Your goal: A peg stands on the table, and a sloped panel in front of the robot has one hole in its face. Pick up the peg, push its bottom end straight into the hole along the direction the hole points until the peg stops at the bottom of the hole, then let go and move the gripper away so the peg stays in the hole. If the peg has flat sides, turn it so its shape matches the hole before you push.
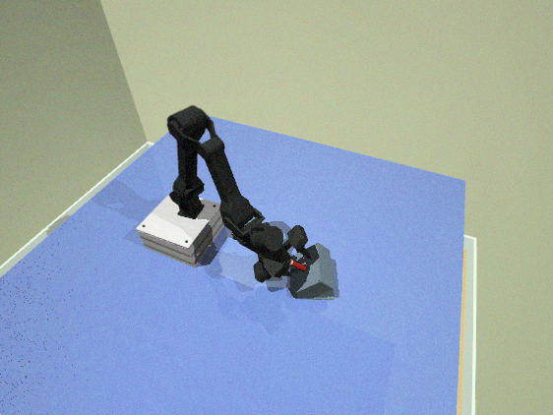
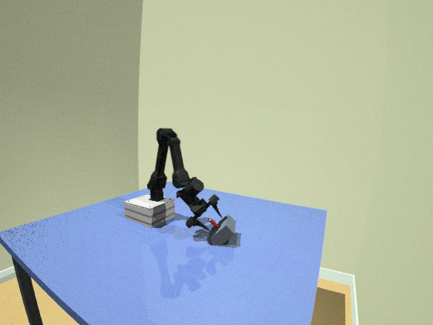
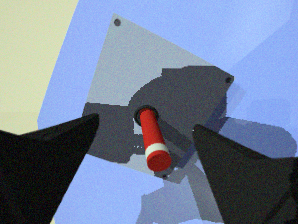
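Note:
The red round peg (image 1: 299, 266) (image 2: 213, 222) (image 3: 152, 132) with a white band near its top stands out of the hole (image 3: 137, 116) in the grey sloped panel (image 1: 321, 271) (image 2: 225, 232) (image 3: 112, 62). Its bottom end is inside the hole, and its top points back toward the wrist camera. How deep it sits cannot be seen. My gripper (image 1: 300, 265) (image 2: 215, 223) (image 3: 147, 124) is open, with one finger on each side of the peg. In the wrist view both fingers stand clear of the peg, near the panel's face.
The panel's block rests on the blue table (image 1: 403, 295) (image 2: 270, 262). The arm's pale layered base (image 1: 169, 228) (image 2: 140, 213) stands behind the gripper, on the left in the top and exterior views. Shadows of the arm and gripper fall across the table and the panel's face.

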Motion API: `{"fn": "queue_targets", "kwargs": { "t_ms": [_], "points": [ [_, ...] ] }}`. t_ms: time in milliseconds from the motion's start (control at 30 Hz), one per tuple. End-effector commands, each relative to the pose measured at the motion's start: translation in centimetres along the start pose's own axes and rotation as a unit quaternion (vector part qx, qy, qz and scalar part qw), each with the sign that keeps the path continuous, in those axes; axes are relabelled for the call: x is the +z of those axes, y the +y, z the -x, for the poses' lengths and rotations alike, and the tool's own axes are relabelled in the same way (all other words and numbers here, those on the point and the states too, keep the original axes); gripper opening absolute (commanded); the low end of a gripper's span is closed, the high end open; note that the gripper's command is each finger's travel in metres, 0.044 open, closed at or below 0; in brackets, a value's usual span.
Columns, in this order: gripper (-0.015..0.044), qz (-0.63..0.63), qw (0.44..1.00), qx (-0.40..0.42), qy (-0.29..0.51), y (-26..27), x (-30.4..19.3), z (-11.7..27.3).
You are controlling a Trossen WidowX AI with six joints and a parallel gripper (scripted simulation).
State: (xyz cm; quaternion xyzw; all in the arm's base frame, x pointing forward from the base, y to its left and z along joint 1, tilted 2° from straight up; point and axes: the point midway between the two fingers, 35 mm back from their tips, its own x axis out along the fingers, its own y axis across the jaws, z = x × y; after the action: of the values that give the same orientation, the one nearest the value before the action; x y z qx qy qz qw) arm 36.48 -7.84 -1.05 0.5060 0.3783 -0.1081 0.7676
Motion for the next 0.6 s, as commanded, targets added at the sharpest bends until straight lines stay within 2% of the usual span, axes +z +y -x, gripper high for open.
{"fn": "queue_targets", "kwargs": {
  "t_ms": [0,567],
  "points": [
    [0.0440,0.002,1.000,0.000,0.000,0.1,0.1,0.3],
    [0.0440,0.001,1.000,-0.002,0.000,0.1,0.4,2.4]
  ]
}}
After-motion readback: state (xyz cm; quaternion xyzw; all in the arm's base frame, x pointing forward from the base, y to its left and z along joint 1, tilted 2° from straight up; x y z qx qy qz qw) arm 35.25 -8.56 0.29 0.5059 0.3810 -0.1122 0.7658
